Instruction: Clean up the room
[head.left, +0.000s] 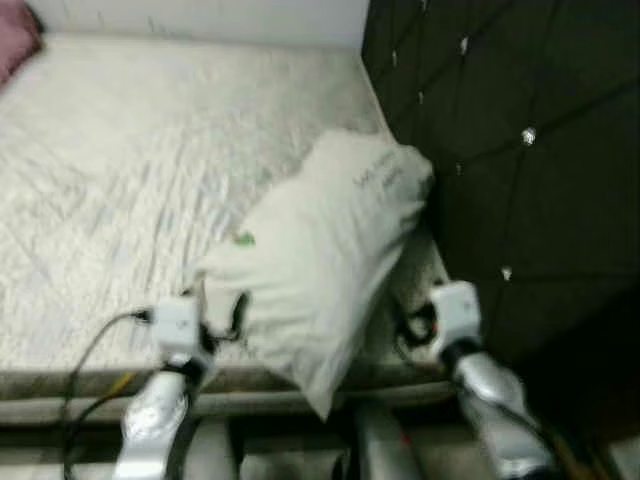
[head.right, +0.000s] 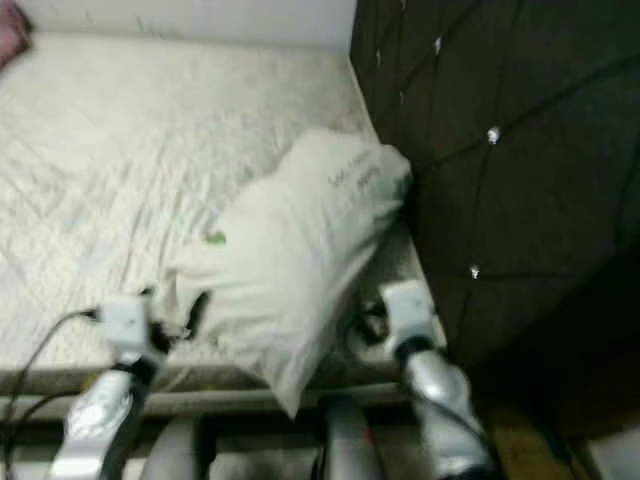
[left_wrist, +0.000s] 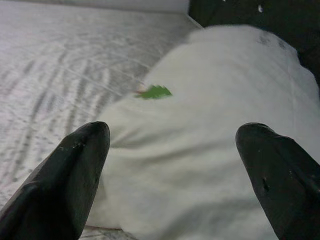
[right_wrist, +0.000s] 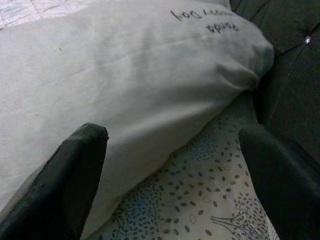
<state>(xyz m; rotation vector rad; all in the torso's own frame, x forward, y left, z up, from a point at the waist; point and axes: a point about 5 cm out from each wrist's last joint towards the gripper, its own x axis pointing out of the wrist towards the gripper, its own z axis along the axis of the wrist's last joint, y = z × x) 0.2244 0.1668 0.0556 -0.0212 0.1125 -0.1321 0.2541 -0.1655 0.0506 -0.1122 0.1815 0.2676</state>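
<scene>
A white pillow (head.left: 318, 255) lies on my bed (head.left: 120, 180), its long axis slanting from the near edge up toward the dark tufted headboard (head.left: 520, 150), the printed end nearly touching it. A small green tag (left_wrist: 155, 92) sits by its left edge. My left gripper (left_wrist: 172, 145) is spread wide at the pillow's near corner, gripping nothing. My right gripper (right_wrist: 175, 150) is likewise wide open beside the pillow's underside, above the patterned sheet (right_wrist: 200, 200).

Head cameras downward over the bed (head.left: 120, 170); both wrist cameras close on the pillow (left_wrist: 210, 150).
</scene>
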